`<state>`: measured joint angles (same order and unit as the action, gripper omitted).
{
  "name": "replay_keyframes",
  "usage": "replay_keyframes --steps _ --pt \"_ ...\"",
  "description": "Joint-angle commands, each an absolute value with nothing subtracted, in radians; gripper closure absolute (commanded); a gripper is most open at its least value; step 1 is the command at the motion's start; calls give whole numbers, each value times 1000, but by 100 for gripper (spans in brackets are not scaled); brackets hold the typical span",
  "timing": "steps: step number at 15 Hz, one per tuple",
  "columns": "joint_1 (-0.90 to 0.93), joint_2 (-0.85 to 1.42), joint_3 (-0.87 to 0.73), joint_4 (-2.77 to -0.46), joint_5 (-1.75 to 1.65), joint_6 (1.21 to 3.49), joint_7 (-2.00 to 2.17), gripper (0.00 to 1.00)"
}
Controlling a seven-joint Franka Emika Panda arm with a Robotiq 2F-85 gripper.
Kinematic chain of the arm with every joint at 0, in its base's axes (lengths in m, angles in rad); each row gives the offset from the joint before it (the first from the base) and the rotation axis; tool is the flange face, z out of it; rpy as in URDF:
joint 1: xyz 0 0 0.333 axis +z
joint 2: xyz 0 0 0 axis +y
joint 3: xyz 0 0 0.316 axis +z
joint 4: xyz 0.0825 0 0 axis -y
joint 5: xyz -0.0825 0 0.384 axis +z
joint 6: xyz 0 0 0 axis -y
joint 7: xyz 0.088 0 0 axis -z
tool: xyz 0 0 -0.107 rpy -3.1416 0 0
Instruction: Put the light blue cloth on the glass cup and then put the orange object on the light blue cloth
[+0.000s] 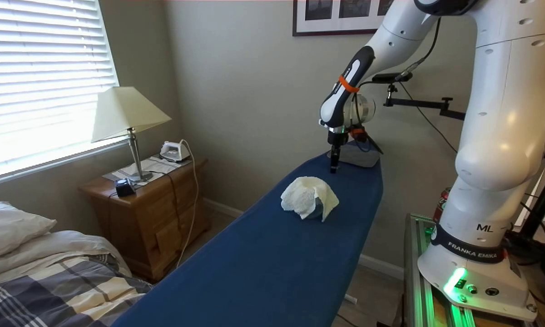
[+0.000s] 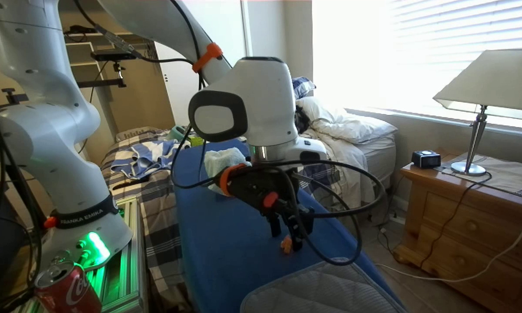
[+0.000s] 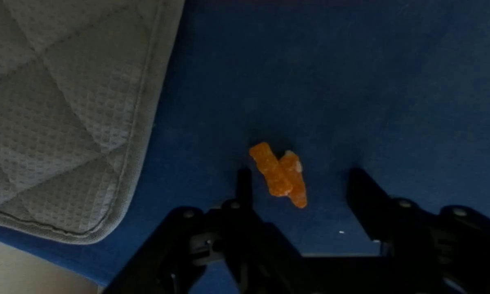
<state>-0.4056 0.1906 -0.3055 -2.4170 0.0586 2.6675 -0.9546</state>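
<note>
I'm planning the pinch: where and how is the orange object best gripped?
Probably pinch the orange object where its two pieces overlap, from above: in the wrist view it shows between the fingers of the open gripper, its long sides roughly facing them.

orange obj [image 3: 275, 173] btwn parted fingers [image 3: 365, 198], dk blue surface [image 3: 392, 98], grey mat [image 3: 69, 130]
</note>
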Motion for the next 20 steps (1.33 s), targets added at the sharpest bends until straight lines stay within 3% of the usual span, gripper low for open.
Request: replay_keyframes --steps 1,5,6,10,11,13,19,20 --pt "-427 189 -287 -2409 69 2664 -982 39" --pt "-424 187 -290 -2411 60 2660 -975 50" --pt "-423 185 -290 -2411 58 2657 -972 48" --pt "-422 180 -290 -2415 57 2654 -972 60" --pt "-421 178 -290 -2415 56 2652 -969 54" --pt "-420 176 -291 -2415 54 2649 -966 57" --pt "-416 165 -288 -2419 54 2640 -966 79" --pt "-416 164 -288 -2419 53 2639 -966 75"
